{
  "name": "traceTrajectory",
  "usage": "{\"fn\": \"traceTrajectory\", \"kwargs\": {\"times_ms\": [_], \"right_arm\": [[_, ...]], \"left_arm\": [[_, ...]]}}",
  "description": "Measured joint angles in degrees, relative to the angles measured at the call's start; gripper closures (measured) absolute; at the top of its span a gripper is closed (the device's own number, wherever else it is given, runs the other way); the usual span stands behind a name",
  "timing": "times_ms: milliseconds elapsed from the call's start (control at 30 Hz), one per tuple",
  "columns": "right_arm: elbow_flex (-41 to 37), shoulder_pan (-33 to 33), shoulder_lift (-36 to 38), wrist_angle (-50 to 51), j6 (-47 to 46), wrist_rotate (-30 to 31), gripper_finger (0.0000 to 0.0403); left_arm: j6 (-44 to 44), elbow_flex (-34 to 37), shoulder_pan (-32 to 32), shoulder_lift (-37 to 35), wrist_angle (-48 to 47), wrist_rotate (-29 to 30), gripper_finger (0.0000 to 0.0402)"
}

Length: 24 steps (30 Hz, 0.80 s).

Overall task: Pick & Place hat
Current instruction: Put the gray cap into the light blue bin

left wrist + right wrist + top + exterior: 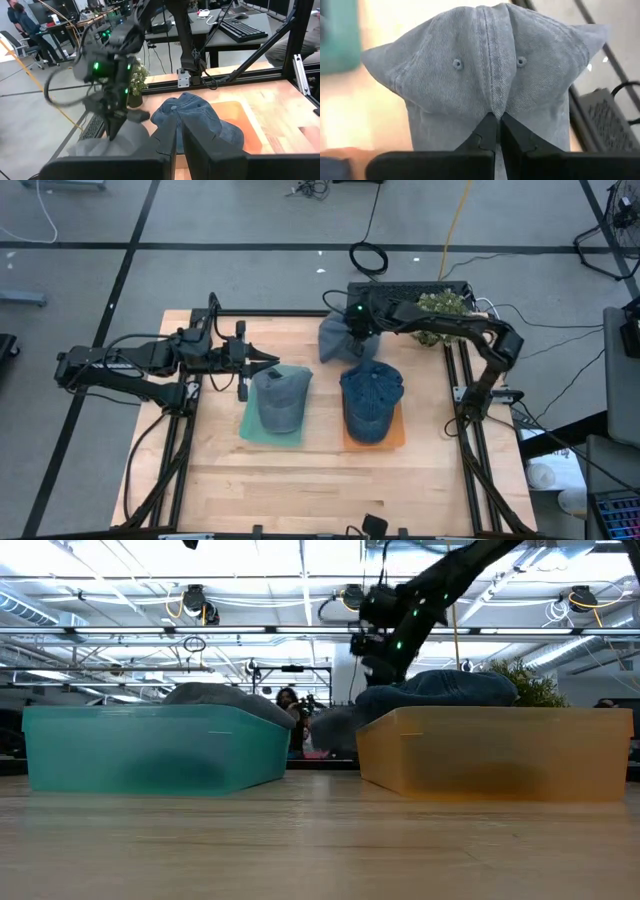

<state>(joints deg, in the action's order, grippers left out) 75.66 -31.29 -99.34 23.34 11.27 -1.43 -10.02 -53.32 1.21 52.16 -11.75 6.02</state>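
Wooden desk [300,480] carries two binned hats; the third grey hat [485,75] hangs pinched in the right end effector [495,122] near the far edge, unplaced. Left end effector [262,361], pressed together, waits.

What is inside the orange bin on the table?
A dark blue denim cap fills the orange bin, its crown rising above the rim. Whatever lies beneath the cap is covered.

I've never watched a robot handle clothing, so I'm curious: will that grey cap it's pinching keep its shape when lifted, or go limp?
Probably limp. The right gripper pinches the grey cap at its crown seam, and the cloth already bunches into folds and peaks, so it is likely soft denim. It looks light, since a small pinch gathers it. The weave looks rough, so it should not slip easily.
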Motion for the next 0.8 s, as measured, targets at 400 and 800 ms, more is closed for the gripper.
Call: {"fn": "traceTrajectory", "kwargs": {"times_ms": [400, 800], "right_arm": [[-0.02, 7.59, 15.66, -0.89, -1.34, -0.09, 0.0402], [-0.02, 21.63, 18.24, -2.31, 2.05, 6.68, 0.0403]], "left_arm": [[0.0, 0.0, 0.0, 0.0, 0.0, 0.0, 0.0364], [3.26, -0.03, 0.0, 0.73, 2.08, -0.22, 0.0364]]}}
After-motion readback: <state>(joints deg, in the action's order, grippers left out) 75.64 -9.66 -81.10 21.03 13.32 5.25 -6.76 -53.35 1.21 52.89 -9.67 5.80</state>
